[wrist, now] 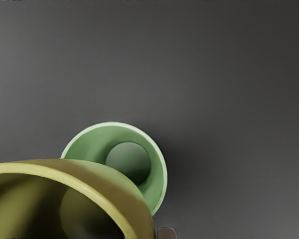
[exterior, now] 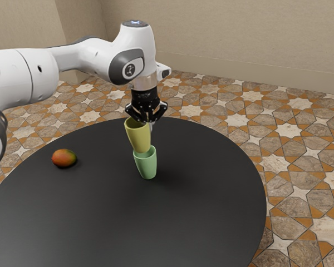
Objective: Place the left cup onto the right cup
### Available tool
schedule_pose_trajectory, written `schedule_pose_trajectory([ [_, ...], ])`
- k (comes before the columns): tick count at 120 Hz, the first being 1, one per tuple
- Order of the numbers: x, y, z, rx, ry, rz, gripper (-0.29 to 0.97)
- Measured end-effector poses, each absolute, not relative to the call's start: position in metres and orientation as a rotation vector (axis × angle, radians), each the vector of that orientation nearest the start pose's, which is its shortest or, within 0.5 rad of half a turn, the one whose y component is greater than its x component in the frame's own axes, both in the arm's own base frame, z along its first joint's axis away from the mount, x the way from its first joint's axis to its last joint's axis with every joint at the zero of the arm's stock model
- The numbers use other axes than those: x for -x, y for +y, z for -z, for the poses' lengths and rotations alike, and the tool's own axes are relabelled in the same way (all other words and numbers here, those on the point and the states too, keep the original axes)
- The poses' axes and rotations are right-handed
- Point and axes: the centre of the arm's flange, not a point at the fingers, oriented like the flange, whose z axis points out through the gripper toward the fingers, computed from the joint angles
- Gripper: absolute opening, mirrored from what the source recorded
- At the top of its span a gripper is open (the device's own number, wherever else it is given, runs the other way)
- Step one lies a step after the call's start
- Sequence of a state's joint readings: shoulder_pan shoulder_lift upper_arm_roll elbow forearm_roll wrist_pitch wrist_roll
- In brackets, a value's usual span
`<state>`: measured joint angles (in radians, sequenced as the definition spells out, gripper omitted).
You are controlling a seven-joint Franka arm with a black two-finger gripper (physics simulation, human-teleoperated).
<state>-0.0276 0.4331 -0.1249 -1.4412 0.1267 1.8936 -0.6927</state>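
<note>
Gripping the yellow cup (exterior: pixel 137 136) by its rim wall, the gripper (exterior: pixel 146 123) hangs directly above the green cup (exterior: pixel 146 164) in the exterior view, with the fingers close together and pinched on that rim. The yellow cup is tilted, its mouth leaning to the exterior view's left of the green cup and its base at the green cup's mouth; I can't tell how deep it sits. The green cup stands mouth-up on the round black table (exterior: pixel 200 194). A red-orange fruit (exterior: pixel 63 158) lies on the table well apart from the green cup, toward the exterior view's left. Patterned tile floor (exterior: pixel 300 139) lies beyond the green cup, past the table edge. In the wrist view, the yellow cup (wrist: pixel 65 199) sits large and close under the hand, open mouth toward the camera, covering part of the green cup (wrist: pixel 157 164) rim. The green cup's inside bottom is visible, and dark table (wrist: pixel 199 64) lies all around the green cup.
</note>
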Motion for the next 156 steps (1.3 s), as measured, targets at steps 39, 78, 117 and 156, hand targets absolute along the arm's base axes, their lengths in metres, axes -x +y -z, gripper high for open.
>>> schedule_pose_trajectory([
  [39, -0.691, -0.079, -0.438, 2.987, -0.779, 0.066, -0.11],
  [78, -0.693, -0.078, -0.433, 2.987, -0.77, 0.056, -0.11],
  [117, -0.694, -0.078, -0.425, 2.988, -0.764, 0.048, -0.11],
  [156, -0.696, -0.079, -0.416, 2.99, -0.761, 0.034, -0.11],
])
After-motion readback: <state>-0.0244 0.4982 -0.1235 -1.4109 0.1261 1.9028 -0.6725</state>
